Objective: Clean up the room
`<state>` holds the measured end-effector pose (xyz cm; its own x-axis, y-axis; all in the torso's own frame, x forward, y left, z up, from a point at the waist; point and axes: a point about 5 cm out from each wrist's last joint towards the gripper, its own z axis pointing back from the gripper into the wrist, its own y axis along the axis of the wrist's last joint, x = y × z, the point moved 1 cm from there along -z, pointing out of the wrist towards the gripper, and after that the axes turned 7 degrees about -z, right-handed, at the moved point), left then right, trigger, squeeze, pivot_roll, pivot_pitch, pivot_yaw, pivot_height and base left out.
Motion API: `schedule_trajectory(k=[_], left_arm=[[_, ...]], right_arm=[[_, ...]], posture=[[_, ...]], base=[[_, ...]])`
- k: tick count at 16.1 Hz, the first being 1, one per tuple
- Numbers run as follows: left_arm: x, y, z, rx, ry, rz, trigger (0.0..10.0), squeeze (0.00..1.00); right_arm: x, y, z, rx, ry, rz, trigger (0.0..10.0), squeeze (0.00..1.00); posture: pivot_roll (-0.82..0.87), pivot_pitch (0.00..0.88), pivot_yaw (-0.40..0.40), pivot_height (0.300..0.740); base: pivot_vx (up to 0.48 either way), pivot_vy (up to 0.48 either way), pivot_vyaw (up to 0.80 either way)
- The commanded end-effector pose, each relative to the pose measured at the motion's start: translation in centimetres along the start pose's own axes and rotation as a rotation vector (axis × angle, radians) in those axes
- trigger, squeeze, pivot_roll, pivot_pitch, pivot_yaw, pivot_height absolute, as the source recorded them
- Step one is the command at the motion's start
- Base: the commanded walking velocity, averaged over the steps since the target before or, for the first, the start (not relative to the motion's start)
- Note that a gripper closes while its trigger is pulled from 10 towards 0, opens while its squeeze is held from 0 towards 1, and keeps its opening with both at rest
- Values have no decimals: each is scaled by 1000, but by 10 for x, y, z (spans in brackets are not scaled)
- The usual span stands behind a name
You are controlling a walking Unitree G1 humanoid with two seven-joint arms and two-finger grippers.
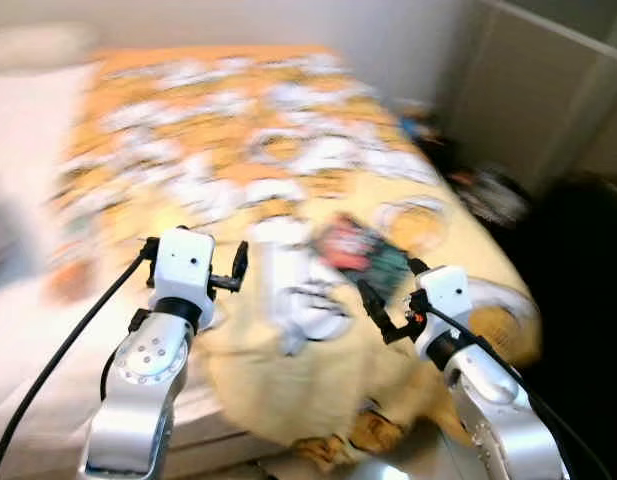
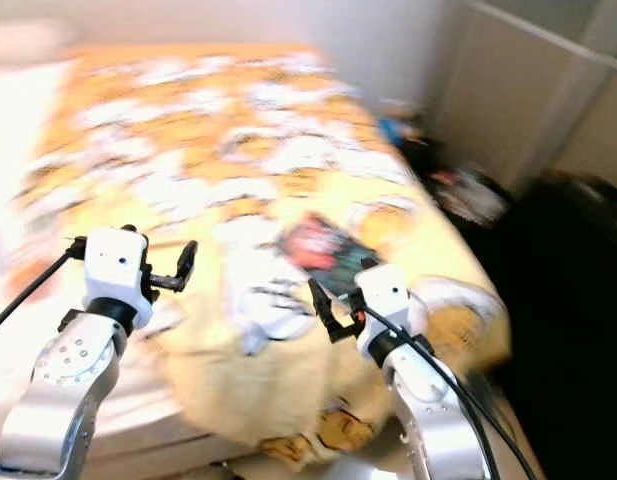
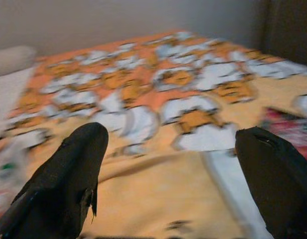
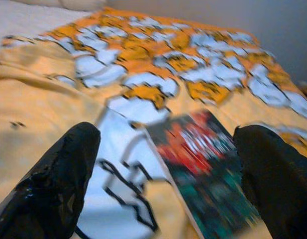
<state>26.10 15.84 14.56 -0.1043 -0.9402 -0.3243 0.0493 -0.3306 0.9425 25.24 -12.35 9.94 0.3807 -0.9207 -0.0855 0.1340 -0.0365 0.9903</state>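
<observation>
The bed (image 1: 48, 330) takes up most of the scene. An orange and yellow blanket (image 1: 238, 130) with a white cartoon print covers it, and the blanket's near edge is bunched and hangs over the foot of the bed. White bedding is exposed along the robot's left side. The head views are blurred.

Dark clutter (image 1: 488, 190) lies on the floor beside the bed on the robot's right; the items cannot be identified.

Left gripper (image 3: 170, 174): raised over the near left part of the blanket. The two black fingers (image 3: 63, 184) are spread wide. Nothing is between them and they touch nothing.

Right gripper (image 4: 163, 174): raised over the near right part of the blanket, just short of the book. The fingers (image 4: 53, 184) are spread wide, empty and clear of the blanket.

A flat book (image 1: 363, 255) lies on top of the blanket near the foot of the bed, toward the robot's right, tilted at an angle to the bed edge. The cover is dark, red toward the far end and green toward the near end, with pale lettering too blurred to read. In the right wrist view the book (image 4: 203, 159) sits between the two fingers, beyond their tips. It lies just beside a white printed patch (image 4: 118, 164) of the blanket
</observation>
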Motion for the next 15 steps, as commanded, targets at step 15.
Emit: schedule_trajectory(k=[15], left_arm=[[5,7,1,13,-31,4,10000,0]], right_arm=[[24,-7,4,-34,-229,-72,10000,0]], posture=[[-30,0,-42,740]], base=[[0,199,107]])
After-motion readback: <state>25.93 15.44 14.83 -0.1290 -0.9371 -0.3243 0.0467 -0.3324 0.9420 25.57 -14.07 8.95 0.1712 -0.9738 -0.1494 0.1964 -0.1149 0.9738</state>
